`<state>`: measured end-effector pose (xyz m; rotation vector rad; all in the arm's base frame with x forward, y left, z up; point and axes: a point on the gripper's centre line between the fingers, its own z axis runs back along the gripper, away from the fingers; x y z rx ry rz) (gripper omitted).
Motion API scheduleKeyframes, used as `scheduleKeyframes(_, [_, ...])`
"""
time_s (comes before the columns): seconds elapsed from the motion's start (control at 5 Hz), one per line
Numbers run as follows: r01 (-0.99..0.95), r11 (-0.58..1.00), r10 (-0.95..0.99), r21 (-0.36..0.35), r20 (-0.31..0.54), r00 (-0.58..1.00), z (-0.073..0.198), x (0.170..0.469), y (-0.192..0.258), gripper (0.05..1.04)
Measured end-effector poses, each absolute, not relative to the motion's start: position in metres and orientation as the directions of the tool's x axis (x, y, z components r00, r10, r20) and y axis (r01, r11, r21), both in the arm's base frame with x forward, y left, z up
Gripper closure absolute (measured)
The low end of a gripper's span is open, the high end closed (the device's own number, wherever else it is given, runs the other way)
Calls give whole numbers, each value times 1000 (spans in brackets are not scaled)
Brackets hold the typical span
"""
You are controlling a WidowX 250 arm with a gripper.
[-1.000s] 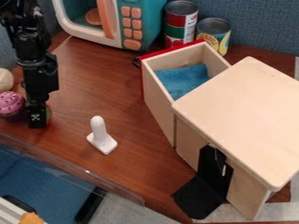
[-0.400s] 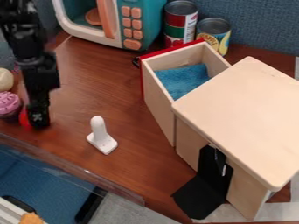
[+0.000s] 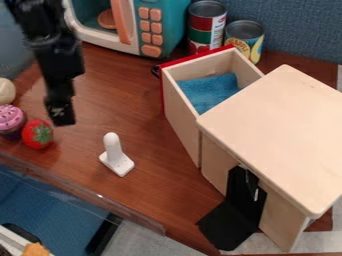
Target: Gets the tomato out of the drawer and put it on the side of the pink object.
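Observation:
My gripper (image 3: pixel 62 118) hangs above the wooden table at the left, up and to the right of the tomato and apart from it. The red tomato (image 3: pixel 37 134), its green leafy top showing, rests on the table right beside the pink-topped cupcake (image 3: pixel 11 120). At the centre, the open drawer (image 3: pixel 180 114) of the wooden box has a red front edge and holds a blue cloth (image 3: pixel 209 92).
A white stand (image 3: pixel 116 156) is upright right of the tomato. The wooden box (image 3: pixel 280 135) fills the right side, with a black flap (image 3: pixel 229 225) below. Two cans (image 3: pixel 206 25) and a toy microwave (image 3: pixel 163 25) stand behind. A clear barrier (image 3: pixel 87 194) edges the table.
The gripper has moved up and to the right, off the tomato, which now shows in full. The tomato stays next to the cupcake.

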<state>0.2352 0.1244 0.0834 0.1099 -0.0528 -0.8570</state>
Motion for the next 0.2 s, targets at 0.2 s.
scheduleKeyframes(0.2, [750,656,-755,81,40,655,109,247,112,78])
